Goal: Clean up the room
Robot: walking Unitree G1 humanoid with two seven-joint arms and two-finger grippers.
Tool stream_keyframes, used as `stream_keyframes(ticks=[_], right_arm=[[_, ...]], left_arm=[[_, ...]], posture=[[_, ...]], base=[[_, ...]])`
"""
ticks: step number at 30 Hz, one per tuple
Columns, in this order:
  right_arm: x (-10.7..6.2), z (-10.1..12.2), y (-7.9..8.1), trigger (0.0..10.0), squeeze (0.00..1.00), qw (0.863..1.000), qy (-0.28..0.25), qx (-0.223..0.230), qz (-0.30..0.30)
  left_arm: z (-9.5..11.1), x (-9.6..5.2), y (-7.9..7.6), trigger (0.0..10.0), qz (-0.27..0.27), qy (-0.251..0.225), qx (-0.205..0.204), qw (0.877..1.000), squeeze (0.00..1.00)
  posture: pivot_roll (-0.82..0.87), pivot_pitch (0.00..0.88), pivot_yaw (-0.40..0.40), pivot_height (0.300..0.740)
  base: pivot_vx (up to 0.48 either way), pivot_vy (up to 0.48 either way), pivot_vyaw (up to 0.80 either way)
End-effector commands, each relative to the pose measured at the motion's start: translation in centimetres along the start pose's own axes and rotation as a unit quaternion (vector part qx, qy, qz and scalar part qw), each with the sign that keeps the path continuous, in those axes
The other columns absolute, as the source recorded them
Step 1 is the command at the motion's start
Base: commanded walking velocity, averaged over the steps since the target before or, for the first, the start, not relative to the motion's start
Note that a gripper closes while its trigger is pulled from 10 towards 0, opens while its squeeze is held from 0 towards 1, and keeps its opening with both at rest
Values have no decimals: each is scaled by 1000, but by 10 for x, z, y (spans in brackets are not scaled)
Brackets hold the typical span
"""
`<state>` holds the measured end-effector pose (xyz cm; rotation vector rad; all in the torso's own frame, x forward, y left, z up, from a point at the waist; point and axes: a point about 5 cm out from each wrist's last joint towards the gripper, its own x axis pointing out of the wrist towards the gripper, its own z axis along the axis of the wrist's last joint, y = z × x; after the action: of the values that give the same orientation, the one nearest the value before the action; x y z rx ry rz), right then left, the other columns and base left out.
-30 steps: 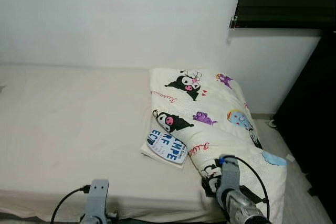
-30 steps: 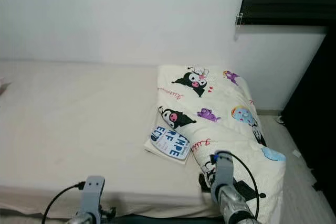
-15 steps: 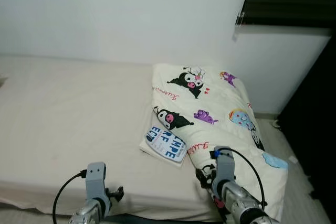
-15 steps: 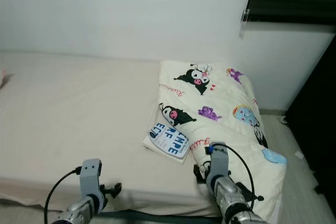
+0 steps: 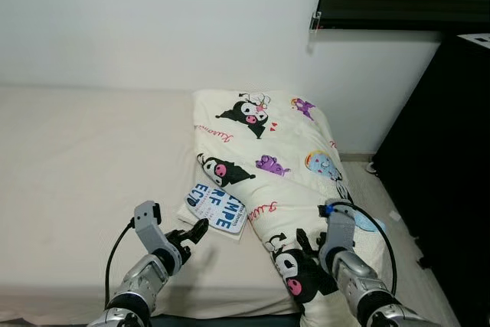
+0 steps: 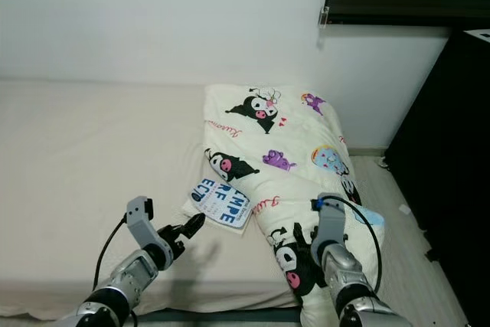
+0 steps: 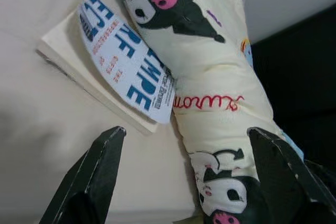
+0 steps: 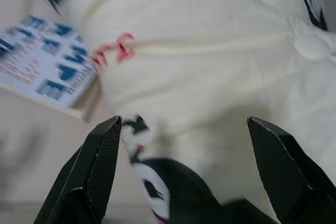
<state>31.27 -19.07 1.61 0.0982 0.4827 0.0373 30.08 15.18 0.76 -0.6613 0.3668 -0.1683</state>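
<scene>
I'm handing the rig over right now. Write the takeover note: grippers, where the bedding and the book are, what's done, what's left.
Left gripper: open, holding nothing, over the mattress just short of the book.
Right gripper: open, holding nothing, over the near end of the cartoon-print blanket.
Blanket: bunched along the bed's right side, its near end hanging over the edge.
Book: flat on the mattress, its far side tucked under the blanket.
Done: nothing grasped yet.
Left: probably pick up the book and straighten the blanket.
</scene>
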Motion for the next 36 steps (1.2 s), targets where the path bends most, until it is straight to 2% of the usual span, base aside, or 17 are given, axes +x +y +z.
stream_keyframes(ticks=[1, 4, 6, 8, 11, 13, 15, 16, 20, 22, 24, 31, 36], right_arm=[[-1, 0, -5, 10000, 0, 1000, -6, 8, -5], [0, 11, -9, 10000, 0, 1000, -25, 13, -14], [0, 11, -9, 10000, 0, 1000, -25, 13, -14], [1, 22, -14, 10000, 0, 999, -43, 19, -23], [1, 28, -17, 10000, 0, 998, -53, 22, -27], [1, 44, -23, 10000, 0, 996, -83, 27, -27], [1, 44, -23, 10000, 0, 996, -83, 27, -27], [0, 52, -25, 10000, 0, 995, -98, 28, -25], [0, 66, -28, 10000, 0, 991, -126, 31, -17], [-1, 73, -27, 10000, 0, 990, -139, 32, -10], [-2, 87, -23, 10000, 0, 985, -170, 28, 14], [-4, 96, -18, 10000, 0, 981, -191, 26, 35], [-9, 111, -6, 10000, 0, 971, -225, 21, 76]], left_arm=[[1, 4, -6, 10000, 3, -14, -10, 1000, 0], [0, 6, -4, 10000, 53, -24, -42, 997, 0], [0, 6, -4, 10000, 53, -24, -42, 997, 0], [-5, 4, -2, 10000, 66, -18, -76, 995, 0], [-7, 4, -2, 10000, 65, -16, -91, 994, 0], [-9, 3, -1, 10000, 59, -16, -116, 991, 0], [-9, 3, -1, 10000, 59, -16, -116, 991, 0], [-9, 2, 0, 10000, 62, -21, -135, 989, 0], [-8, 3, 1, 10000, 70, -30, -163, 984, 0], [-7, 3, 0, 10000, 67, -32, -171, 982, 0], [-8, 7, -9, 10000, 43, -33, -184, 982, 0], [-6, 10, -15, 10000, 19, -40, -203, 978, 0], [4, 14, -21, 10000, -11, -65, -208, 976, 0]], posture=[[81, 63, -19, 724], [68, 67, -18, 724], [68, 67, -18, 724], [57, 68, -16, 714], [53, 69, -15, 709], [44, 69, -12, 699], [44, 69, -12, 699], [40, 70, -11, 694], [38, 73, -11, 684], [38, 73, -11, 679], [28, 76, -10, 664], [16, 88, -11, 649], [4, 116, -5, 629]], base=[[0, 0, -744], [0, 0, 0], [0, 0, 0], [0, 0, 0], [0, 0, 0], [0, 0, 0], [0, 0, 0], [0, 0, 0], [0, 0, 0], [0, 0, 0], [0, 0, 0], [0, 0, 0], [0, 0, 0]])
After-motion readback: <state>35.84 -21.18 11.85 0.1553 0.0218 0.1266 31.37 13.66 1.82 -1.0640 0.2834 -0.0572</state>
